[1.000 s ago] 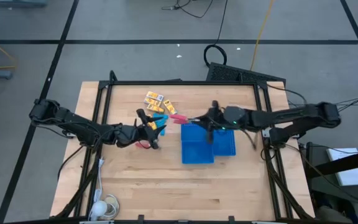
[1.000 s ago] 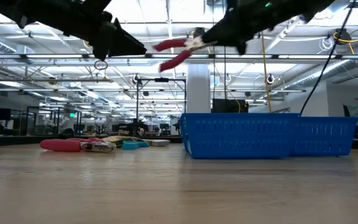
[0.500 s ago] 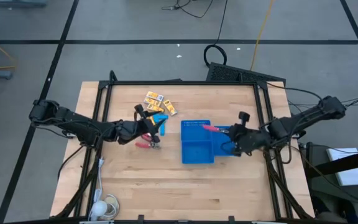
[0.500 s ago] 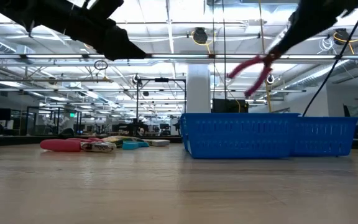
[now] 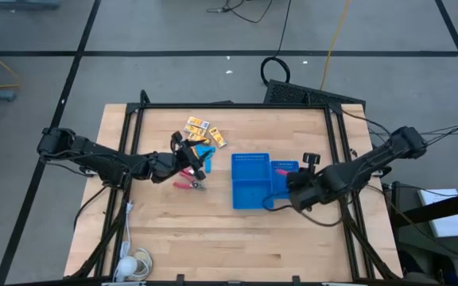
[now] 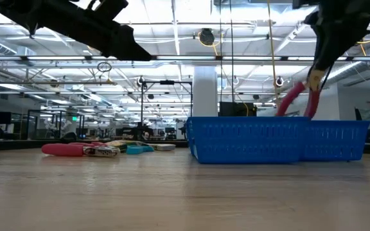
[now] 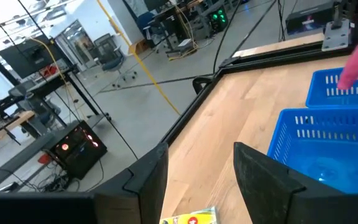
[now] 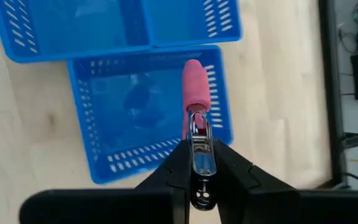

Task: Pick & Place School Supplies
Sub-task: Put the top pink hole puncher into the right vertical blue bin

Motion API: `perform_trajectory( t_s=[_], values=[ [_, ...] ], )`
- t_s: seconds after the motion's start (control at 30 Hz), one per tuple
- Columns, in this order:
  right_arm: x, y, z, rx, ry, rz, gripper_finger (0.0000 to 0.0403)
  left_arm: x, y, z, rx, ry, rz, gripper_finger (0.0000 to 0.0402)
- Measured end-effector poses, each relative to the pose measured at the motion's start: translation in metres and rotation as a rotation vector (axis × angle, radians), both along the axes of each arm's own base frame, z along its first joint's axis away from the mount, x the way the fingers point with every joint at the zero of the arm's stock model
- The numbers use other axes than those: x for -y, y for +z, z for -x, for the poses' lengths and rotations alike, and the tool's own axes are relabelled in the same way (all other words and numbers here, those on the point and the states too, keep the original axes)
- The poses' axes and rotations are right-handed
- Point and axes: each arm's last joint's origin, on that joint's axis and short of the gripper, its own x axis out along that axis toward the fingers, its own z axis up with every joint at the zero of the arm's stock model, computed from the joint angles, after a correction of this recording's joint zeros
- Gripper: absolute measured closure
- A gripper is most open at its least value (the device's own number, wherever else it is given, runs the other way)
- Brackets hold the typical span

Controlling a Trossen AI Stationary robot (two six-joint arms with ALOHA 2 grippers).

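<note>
Two arms reach over the bench [image 5: 213,230] in the high view. The left pincer [image 5: 191,156] hovers beside the loose supplies: yellow-orange packets [image 5: 196,125], a light-blue piece [image 5: 205,151] and a red-handled tool [image 5: 186,184] lying on the wood. The right pincer [image 5: 293,191] is at the blue tray [image 5: 249,195], on its right side, with a second red-handled tool [image 5: 281,169] over a right compartment.

From the low view, that tool [image 6: 295,97] hangs handles-down just above the tray's rim [image 6: 255,119].

Through the left wrist view, the left pincer's fingers [image 7: 148,177] stand apart, holding nothing.

Through the right wrist view, the right pincer [image 8: 199,163] is clamped tight on the tool's metal tip [image 8: 197,134], its handles [image 8: 196,87] over one tray compartment.
</note>
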Motion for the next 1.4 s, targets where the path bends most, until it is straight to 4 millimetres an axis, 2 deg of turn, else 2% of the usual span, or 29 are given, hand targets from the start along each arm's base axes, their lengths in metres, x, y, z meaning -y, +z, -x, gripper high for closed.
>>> perform_trajectory(
  t_s=[0.17, 0.63, 1.17, 1.4],
  values=[
    [-0.006, -0.013, -0.009, -0.045, 0.005, 0.028, 0.0375, 0.000, 0.000, 0.000, -0.001, 0.000, 0.000, 0.0215],
    [-0.002, -0.036, -0.030, -0.129, 0.004, 0.074, 0.0375, 0.000, -0.002, 0.000, -0.015, -0.001, 0.001, 0.0215],
    [0.000, -0.041, -0.030, -0.117, 0.031, 0.125, 0.0375, 0.000, -0.005, 0.001, -0.031, 0.003, 0.030, 0.0215],
    [0.007, -0.054, -0.025, -0.157, 0.004, 0.130, 0.0375, 0.000, -0.006, 0.001, -0.040, -0.008, 0.037, 0.0215]
  ],
)
